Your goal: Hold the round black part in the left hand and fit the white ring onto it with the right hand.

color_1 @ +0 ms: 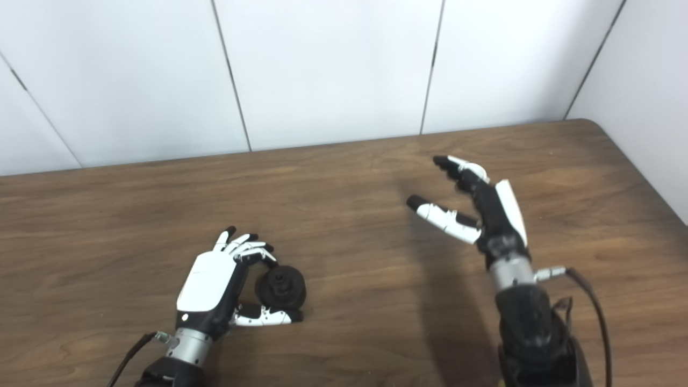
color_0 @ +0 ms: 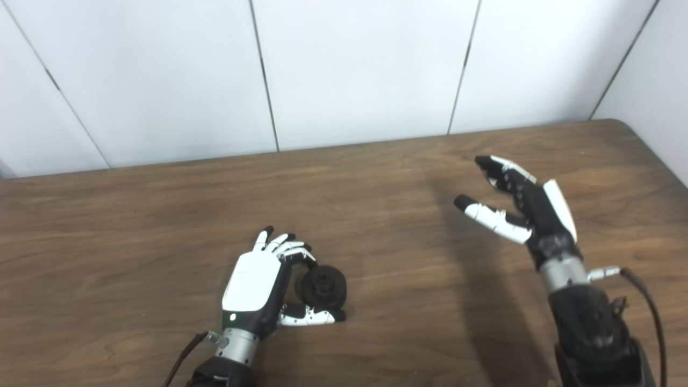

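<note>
Two robot hands over a brown wooden table with white wall panels behind.
Low on the table, the left hand curls its fingers and thumb around the round black part, a dull knob with a small hub facing up. Well apart, the right hand hangs part open, holding nothing, above the grainy wood.
</note>
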